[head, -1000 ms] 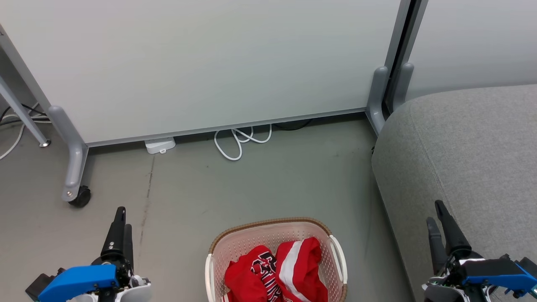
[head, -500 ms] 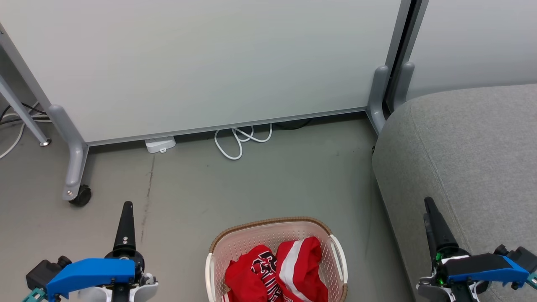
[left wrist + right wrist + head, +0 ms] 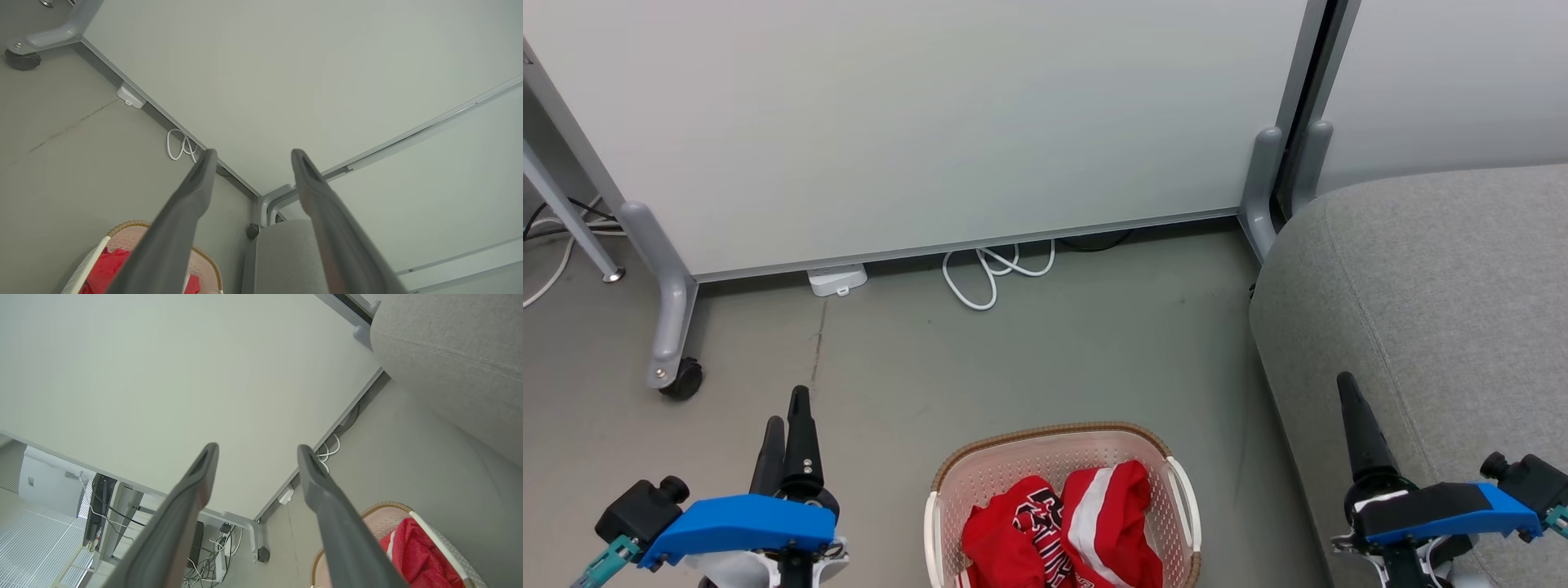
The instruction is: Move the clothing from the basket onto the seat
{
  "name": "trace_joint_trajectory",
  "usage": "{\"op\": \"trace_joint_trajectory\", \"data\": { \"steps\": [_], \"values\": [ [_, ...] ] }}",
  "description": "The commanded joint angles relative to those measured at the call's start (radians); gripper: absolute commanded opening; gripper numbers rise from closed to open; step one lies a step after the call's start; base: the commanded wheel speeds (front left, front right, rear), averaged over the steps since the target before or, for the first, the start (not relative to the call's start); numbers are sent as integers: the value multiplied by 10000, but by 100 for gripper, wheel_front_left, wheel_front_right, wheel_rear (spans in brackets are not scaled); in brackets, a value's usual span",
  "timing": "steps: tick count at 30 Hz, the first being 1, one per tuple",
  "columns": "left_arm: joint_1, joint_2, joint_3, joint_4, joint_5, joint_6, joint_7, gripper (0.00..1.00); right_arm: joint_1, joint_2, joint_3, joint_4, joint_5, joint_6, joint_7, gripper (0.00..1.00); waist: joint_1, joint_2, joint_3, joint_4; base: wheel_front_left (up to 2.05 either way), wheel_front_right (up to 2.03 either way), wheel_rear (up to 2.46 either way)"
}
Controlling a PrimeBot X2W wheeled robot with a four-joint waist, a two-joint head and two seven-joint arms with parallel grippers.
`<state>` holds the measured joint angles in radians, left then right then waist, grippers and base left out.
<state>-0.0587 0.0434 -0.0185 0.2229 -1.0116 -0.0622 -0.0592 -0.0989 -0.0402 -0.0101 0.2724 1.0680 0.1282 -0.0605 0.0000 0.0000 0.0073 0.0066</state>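
The cream-white basket [image 3: 1058, 433] with its brown rim stands on the floor at the bottom centre of the head view. Crumpled red clothing [image 3: 1062, 531] with white stripes and black lettering lies inside it. The grey seat [image 3: 1437, 286] fills the right side. My left gripper [image 3: 788, 406] hovers left of the basket, open and holding nothing; the left wrist view shows its fingers [image 3: 196, 188] spread, with the basket [image 3: 122, 226] below. My right gripper [image 3: 1343, 380] hangs over the seat's left edge, right of the basket. It is open and empty in the right wrist view [image 3: 257, 447].
A white partition panel [image 3: 915, 122] on grey legs stands behind, with a caster [image 3: 682, 380] at the left. A looped white cable [image 3: 988, 278] and a white adapter [image 3: 837, 280] lie at its base. Bare grey floor [image 3: 1054, 359] lies between the basket and the panel.
The left gripper has moved right and forward, nearer the basket, and turned at the wrist. The right gripper has turned side-on and edged left and forward. The clothing stays in the basket.
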Motion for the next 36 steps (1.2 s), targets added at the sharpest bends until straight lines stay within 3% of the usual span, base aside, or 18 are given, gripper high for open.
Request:
{"op": "trace_joint_trajectory", "data": {
  "steps": [1, 10, 36],
  "values": [
    [-154, 70, -100, -140, 424, 14, -106, 100, -241, -73, 41, -137, -382, 21, -99, 100, 0, 0, -2, 1, 0, 0, 0],
    [-86, 82, -316, -60, 2042, 31, -403, 100, -281, -83, 96, 26, -1837, 21, -396, 100, 0, 0, -39, 11, 0, 0, 0],
    [-32, 82, -670, 187, 4969, 9, -1096, 100, -415, -107, 106, 477, -4715, 27, -952, 100, 0, 0, -74, 80, 0, 0, 0]
  ]
}}
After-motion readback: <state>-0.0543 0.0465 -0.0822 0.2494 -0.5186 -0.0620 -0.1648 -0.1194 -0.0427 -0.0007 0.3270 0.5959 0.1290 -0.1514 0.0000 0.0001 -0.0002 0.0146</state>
